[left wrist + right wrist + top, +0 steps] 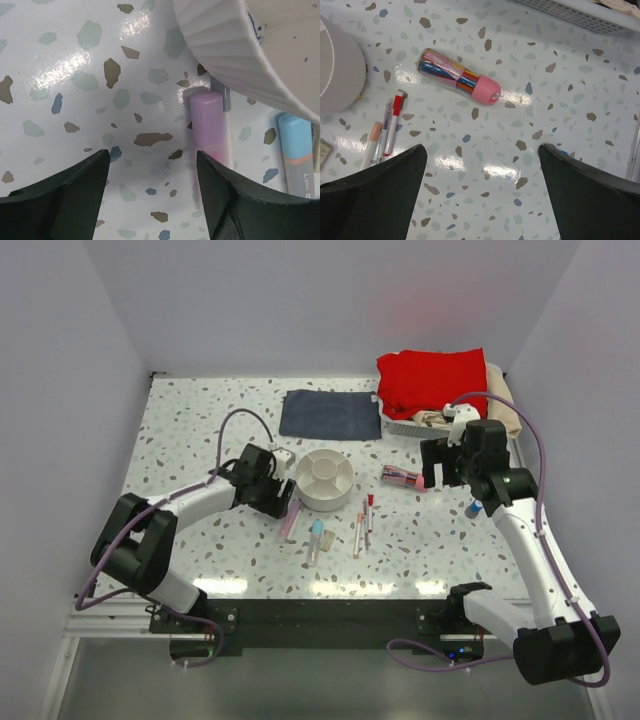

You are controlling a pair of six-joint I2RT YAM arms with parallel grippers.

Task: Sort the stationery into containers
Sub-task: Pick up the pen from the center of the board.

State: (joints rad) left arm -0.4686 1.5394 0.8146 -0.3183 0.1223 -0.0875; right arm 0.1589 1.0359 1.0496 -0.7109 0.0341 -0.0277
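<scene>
The off-white divided bowl (325, 478) stands mid-table. My left gripper (283, 497) is open and low at its left side. In the left wrist view the gripper (152, 170) spans bare table; a pink marker (207, 125) lies just beyond its right fingertip, against the ribbed bowl wall (225, 50), with a blue-capped marker (297, 150) beside it. A red-capped pen lies to the right of the bowl. My right gripper (440, 465) is open and empty above the table (482, 160), near the pink-tipped bundle (457, 77). A beige block (324, 150) lies in front of the bowl.
A folded dark-blue cloth (330, 414) lies behind the bowl. A white basket (400, 427) with red and beige cloths stands at the back right. A small blue-capped item (473, 508) lies beside the right arm.
</scene>
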